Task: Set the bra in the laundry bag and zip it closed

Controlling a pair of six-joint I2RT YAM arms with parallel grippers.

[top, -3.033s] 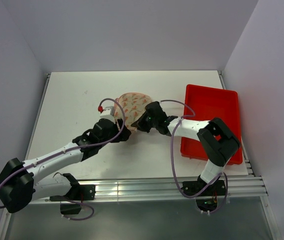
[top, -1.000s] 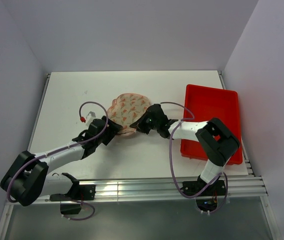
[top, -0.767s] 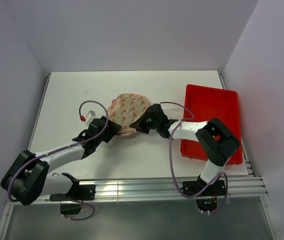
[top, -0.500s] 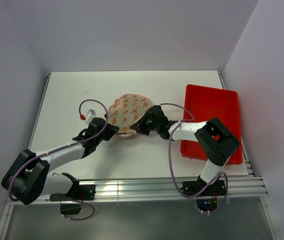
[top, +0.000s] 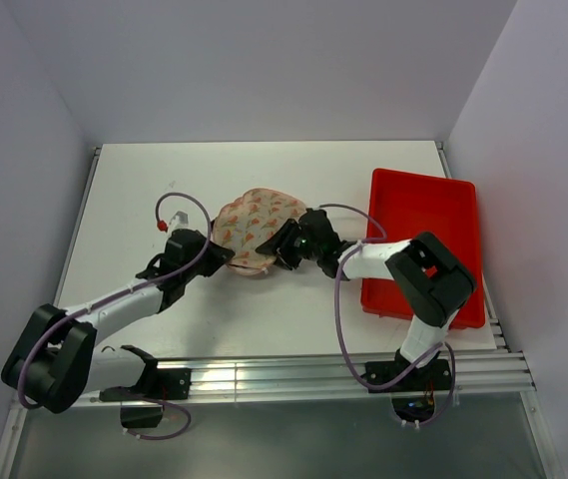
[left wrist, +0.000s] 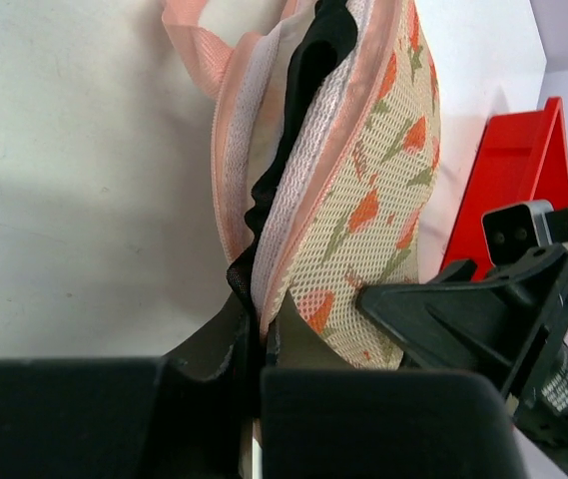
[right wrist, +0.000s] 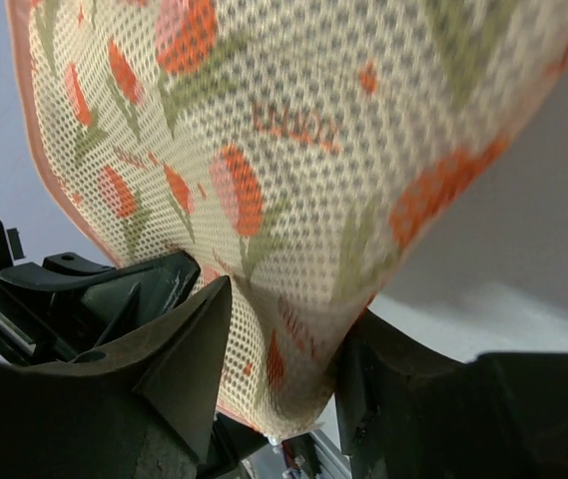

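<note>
Here, the left gripper is pinching the near edge of the laundry bag, its jaws pressed together on the pink zipper rim. Straight ahead of its fingertips the bag is showing edge-on, its two printed lobes gaping slightly. The black bra is sitting in the gap between them, inside the bag but bulging right up to the rim.

Opposite, the right gripper is facing the left one from the bag's other side. Its jaws are standing apart with a sagging fold of printed mesh between them; whether either finger is pressing the fabric cannot be told.

The bag is resting on the white table between the two grippers, with a red tray lying back behind the right gripper's wrist.

The zipping appears to be only starting, and a small white zipper pull is showing by the right gripper's fingers. Doing it well likely means the left gripper anchoring the rim taut while the right one is finding the pull. The bra fabric wants tucking below the teeth first, so the slider is not snagging on it.
</note>
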